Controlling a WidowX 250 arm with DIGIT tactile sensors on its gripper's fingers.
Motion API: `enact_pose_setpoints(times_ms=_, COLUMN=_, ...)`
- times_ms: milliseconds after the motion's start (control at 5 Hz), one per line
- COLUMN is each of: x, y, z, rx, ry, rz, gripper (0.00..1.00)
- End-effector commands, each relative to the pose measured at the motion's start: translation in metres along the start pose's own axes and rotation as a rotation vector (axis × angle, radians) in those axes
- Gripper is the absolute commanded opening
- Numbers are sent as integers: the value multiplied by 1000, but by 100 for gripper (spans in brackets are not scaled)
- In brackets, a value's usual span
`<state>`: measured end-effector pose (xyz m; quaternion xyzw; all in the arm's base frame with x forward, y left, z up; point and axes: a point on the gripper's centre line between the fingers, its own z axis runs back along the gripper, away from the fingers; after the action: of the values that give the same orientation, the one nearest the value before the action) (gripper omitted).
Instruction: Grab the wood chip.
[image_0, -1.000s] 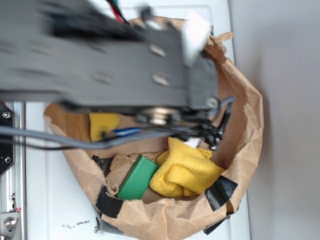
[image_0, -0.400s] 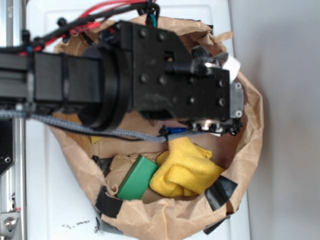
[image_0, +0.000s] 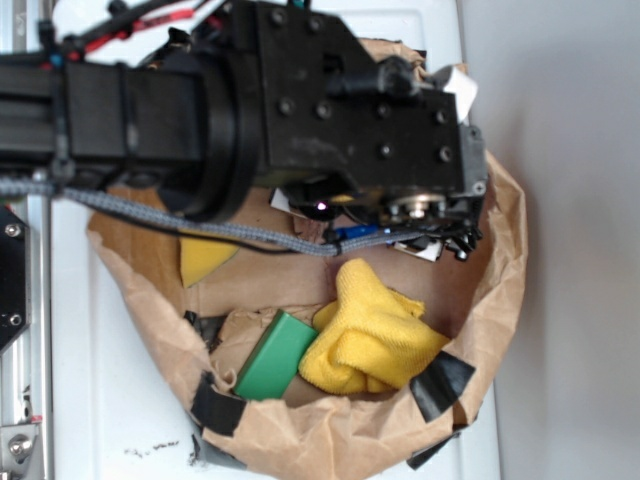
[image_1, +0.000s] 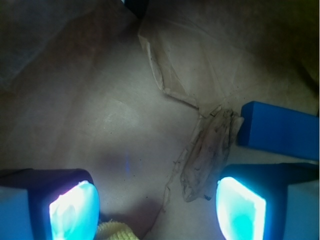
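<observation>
A: The floor of the crumpled brown paper nest (image_0: 480, 300) lies dim beneath the black gripper (image_1: 157, 205), whose jaws stand wide and empty.

B: The small rough brown wood chip (image_1: 207, 152) sits just inside the right pad (image_1: 240, 215), touching the blue rectangular block (image_1: 280, 129).

A: So a closing pad may well catch the block or nudge the chip aside.

B: One chip, one blue block, one green block (image_0: 275, 355), one folded yellow cloth (image_0: 370, 335).

The small rough brown wood chip (image_1: 207, 152) lies on the crumpled brown paper (image_1: 100, 115), touching the blue rectangular block (image_1: 280, 129) at its right. The gripper (image_1: 157, 212) hangs above, the chip beside its right finger (image_1: 240, 212).
</observation>
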<state>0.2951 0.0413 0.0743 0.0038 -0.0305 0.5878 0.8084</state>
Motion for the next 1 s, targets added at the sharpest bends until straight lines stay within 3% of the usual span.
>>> enact_pose_setpoints(times_ms=0, x=31, y=24, z=23, rx=-99, ry=-50, rz=43, gripper=100)
enact_pose_setpoints(times_ms=400, x=18, y=51, z=27, rx=-120, ry=-62, rz=10, gripper=100)
enact_pose_setpoints(times_ms=600, x=9, y=47, z=25, rx=-85, ry=-70, rz=39, gripper=100)
enact_pose_setpoints(times_ms=800, x=-6, y=52, z=8, rx=-75, ry=-119, rz=59, gripper=100)
